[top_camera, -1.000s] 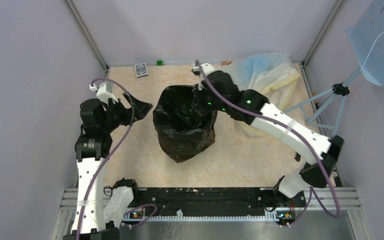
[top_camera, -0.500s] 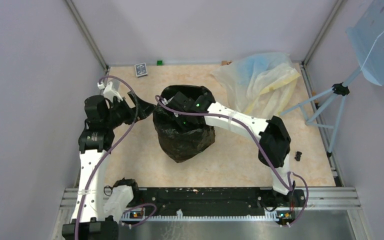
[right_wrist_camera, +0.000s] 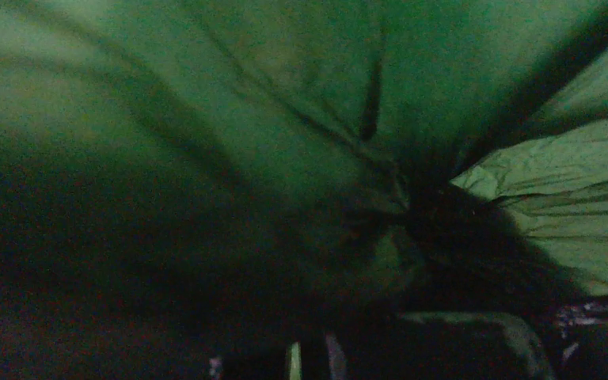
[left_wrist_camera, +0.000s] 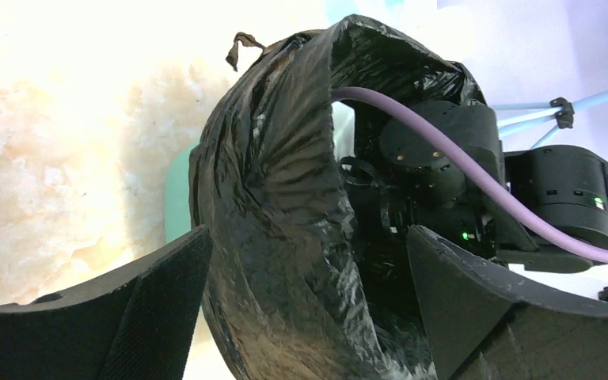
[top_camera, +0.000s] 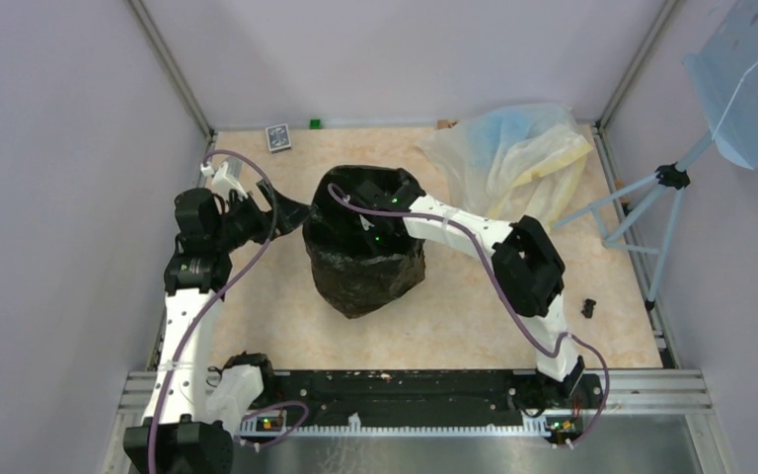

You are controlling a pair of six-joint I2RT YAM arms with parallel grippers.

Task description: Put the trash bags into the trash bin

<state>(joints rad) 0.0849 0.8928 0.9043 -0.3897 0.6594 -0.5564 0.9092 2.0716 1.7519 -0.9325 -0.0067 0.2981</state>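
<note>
The glossy black trash bag [top_camera: 365,262] is draped over the trash bin in the middle of the table and lines it with its mouth open upward. The top view shows none of the bin; in the left wrist view a strip of its mint-green wall [left_wrist_camera: 176,190] shows beside the bag [left_wrist_camera: 277,198]. My left gripper [top_camera: 291,212] is open at the bag's left rim, its fingers [left_wrist_camera: 150,293] standing either side of the rim fold. My right arm's wrist [top_camera: 395,202] reaches down into the bag's mouth. The right wrist view shows only dark crinkled plastic [right_wrist_camera: 522,174], and its fingers are hidden.
A pale yellowish-blue plastic heap [top_camera: 513,153] lies at the back right. A light-blue perforated panel [top_camera: 750,79] stands on a tripod [top_camera: 666,178] at the right edge. A small card box [top_camera: 277,136] and a green cube [top_camera: 315,123] lie at the back edge.
My right arm went deeper into the bag's mouth, its elbow folding inward. My left gripper moved a little closer to the bag's left rim.
</note>
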